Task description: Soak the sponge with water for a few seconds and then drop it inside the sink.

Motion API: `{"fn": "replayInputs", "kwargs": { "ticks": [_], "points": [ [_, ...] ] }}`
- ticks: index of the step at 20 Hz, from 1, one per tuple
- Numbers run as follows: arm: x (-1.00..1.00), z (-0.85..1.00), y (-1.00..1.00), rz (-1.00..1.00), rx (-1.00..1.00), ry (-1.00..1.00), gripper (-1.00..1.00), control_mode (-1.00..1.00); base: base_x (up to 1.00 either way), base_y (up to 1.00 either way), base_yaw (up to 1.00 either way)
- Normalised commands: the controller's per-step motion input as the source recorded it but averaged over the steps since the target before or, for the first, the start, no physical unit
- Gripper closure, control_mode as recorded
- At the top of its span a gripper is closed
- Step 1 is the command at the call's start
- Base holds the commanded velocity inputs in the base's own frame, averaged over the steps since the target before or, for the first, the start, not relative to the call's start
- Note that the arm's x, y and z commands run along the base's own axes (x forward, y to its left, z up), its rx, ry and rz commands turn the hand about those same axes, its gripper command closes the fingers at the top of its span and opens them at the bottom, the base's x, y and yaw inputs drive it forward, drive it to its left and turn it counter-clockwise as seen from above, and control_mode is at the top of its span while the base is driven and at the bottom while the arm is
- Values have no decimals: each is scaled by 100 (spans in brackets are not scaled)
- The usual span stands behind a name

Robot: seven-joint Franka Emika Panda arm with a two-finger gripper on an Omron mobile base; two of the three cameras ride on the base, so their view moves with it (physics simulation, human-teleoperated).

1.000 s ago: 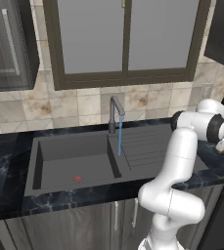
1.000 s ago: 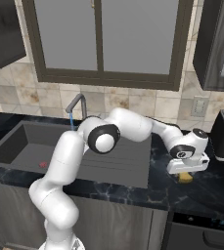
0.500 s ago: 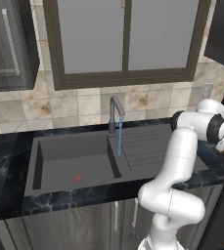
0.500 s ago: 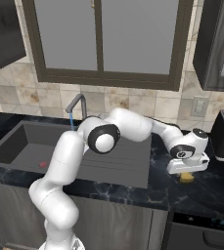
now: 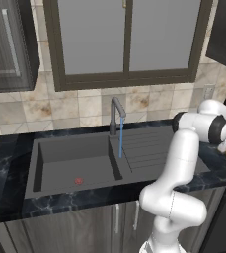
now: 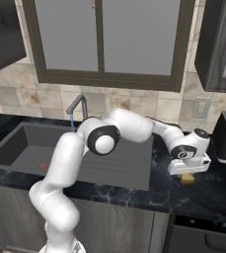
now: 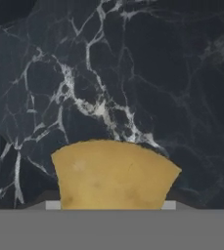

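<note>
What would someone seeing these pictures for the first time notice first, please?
The white arm stretches far right over the black marbled counter, its gripper down on the small yellow sponge beside the sink. A thin blue stream of water runs from the faucet into the basin. In the hand view the sponge sits close between the fingers.

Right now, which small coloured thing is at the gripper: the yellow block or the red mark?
The yellow sponge, on the counter right of the sink.
</note>
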Motion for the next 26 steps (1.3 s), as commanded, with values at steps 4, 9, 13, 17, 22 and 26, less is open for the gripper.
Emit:
{"fn": "replayInputs", "kwargs": {
  "ticks": [4,9,13,17,22,26],
  "points": [
    [0,20,51,0,0,-3,100,-100,0,0,0],
    [0,20,79,0,0,-4,100,-100,0,0,0],
    [0,20,91,0,0,-4,100,-100,0,0,0],
    [0,38,90,0,0,-4,100,-100,0,0,0],
    [0,42,78,1,0,-1,100,-100,0,0,0],
    [0,31,69,1,0,0,100,-100,0,0,0]
  ]
}}
